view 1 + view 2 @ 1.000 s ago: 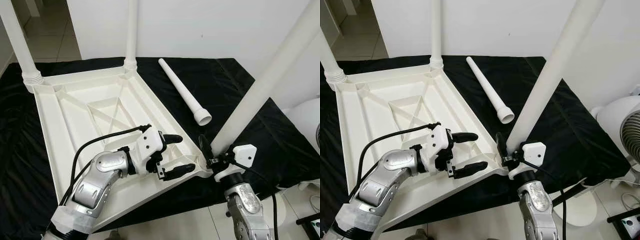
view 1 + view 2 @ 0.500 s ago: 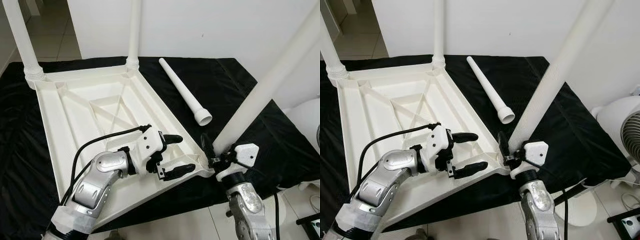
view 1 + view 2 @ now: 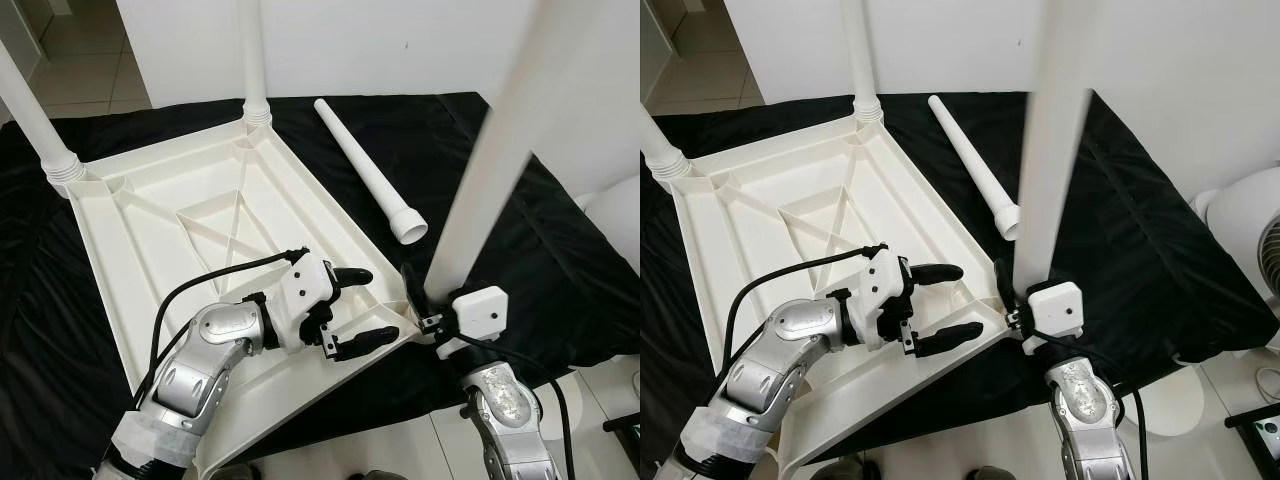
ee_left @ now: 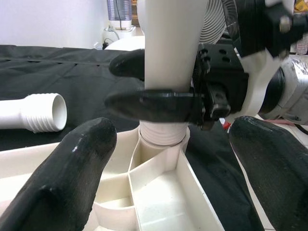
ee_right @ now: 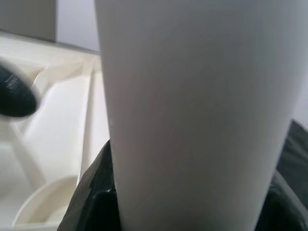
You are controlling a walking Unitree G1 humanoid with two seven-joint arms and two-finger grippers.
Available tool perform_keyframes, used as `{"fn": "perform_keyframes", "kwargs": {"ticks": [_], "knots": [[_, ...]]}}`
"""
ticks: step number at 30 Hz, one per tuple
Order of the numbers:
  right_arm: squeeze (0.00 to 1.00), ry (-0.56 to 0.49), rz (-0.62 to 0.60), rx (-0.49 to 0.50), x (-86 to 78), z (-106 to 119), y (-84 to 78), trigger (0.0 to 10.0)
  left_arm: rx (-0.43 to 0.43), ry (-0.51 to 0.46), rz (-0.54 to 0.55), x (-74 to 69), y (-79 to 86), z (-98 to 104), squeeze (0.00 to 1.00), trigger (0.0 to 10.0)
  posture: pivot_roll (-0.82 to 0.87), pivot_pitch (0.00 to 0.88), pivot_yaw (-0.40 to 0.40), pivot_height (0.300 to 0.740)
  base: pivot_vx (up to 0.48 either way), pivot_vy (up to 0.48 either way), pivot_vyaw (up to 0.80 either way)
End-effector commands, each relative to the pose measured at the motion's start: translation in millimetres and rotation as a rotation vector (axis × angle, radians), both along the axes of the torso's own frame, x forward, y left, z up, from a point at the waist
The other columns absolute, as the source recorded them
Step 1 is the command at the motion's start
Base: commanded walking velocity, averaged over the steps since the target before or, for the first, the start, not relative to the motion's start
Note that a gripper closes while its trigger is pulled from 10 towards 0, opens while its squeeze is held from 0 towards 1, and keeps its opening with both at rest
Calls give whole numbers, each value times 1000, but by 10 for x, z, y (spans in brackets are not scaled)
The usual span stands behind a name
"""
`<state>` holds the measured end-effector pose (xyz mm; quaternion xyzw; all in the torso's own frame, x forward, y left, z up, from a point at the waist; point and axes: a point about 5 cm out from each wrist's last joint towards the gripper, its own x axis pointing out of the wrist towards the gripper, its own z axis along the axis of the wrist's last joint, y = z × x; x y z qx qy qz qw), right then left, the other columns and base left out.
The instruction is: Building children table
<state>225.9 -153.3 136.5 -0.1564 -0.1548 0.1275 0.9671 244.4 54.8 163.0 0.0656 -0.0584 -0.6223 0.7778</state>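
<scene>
Right hand [image 3: 425, 300] grasping 1 of 4 legs [image 3: 490, 170], left hand [image 3: 360, 306] released over 1 tabletop [image 3: 150, 240].

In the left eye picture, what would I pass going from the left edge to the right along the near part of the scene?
Left gripper over the upturned tabletop → corner socket → white leg held upright by the right gripper → black cloth.
</scene>
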Motion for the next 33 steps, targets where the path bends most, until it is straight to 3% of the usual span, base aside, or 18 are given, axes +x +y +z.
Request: {"fn": "perform_keyframes", "kwargs": {"ticks": [1,7,8,10,13,16,19,23,27,31,33], "knots": [[0,37,-13,-46,-18,-89,-6,10000,-3,20,76,42,-16,-29,0,10000,-16,42,7,740,0,0,0],[0,6,-22,-26,-4,-23,2,10000,-18,24,77,58,-34,-5,0,10000,-17,41,9,740,0,0,0],[0,6,-30,59,2,23,-6,10000,-33,31,81,70,-40,11,0,10000,-17,41,8,740,0,0,0],[0,6,-30,59,2,23,-6,10000,-33,31,81,70,-40,11,0,10000,-17,41,8,740,0,0,0],[0,-15,-25,215,12,168,-19,10000,-84,62,85,97,-58,66,0,10000,-23,38,13,740,0,0,0],[0,-52,-19,220,20,294,-22,10000,-97,68,79,100,-81,86,0,10000,-27,35,14,740,0,0,0],[0,-133,13,159,8,557,28,10000,-108,69,59,89,-136,99,0,10000,-36,31,15,740,0,0,0],[0,-170,25,140,-14,675,48,10000,-132,73,47,95,-192,127,0,10000,-48,27,17,740,0,0,0],[0,-159,1,132,-14,640,0,10000,-175,88,44,123,-252,185,0,10000,-50,20,13,740,0,0,0],[0,-76,-58,117,35,513,-199,10000,-245,113,12,195,-347,323,0,10000,-51,3,20,740,0,0,0],[0,-66,-62,119,41,510,-216,10000,-251,117,9,203,-355,337,0,10000,-51,3,20,740,0,0,0]]}}
